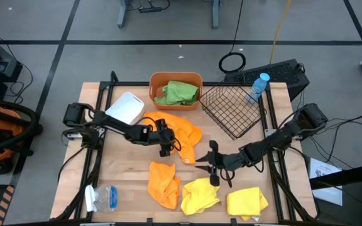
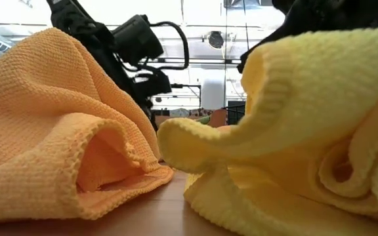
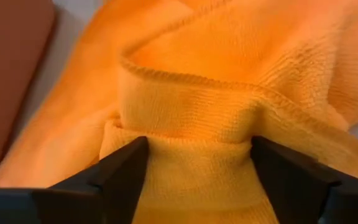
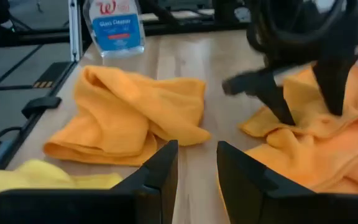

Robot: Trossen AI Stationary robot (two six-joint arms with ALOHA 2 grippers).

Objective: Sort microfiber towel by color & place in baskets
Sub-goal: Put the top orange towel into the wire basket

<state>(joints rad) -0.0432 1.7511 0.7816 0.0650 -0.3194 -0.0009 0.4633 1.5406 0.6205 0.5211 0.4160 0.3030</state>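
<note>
My left gripper [image 1: 168,145] points down into the large orange towel [image 1: 182,133] at the table's middle and is closing on a fold of it. My right gripper [image 1: 198,165] hovers just right of that towel and above the yellow ones, narrowly open [image 4: 197,162] and holding nothing. A second orange towel [image 1: 164,184] and two yellow towels [image 1: 200,194] [image 1: 247,202] lie near the front edge. A green towel [image 1: 180,92] sits in the orange tub [image 1: 159,80]. The black wire basket [image 1: 234,110] and the white tub [image 1: 126,108] stand at the back. My left gripper has a bunched fold of the orange towel [image 3: 194,158] between its two fingers [image 3: 120,174]; a hemmed edge runs just beyond them. The fingers come from above, pointing down [image 4: 303,115]. The rest of the towel lies slack on the table.
A clear bottle with a blue cap [image 1: 257,88] stands by the wire basket's far right corner. A glass-cleaner bottle [image 1: 102,198] lies near the front left corner. Bare wood shows between the orange towels [image 4: 185,68] and along the left side.
</note>
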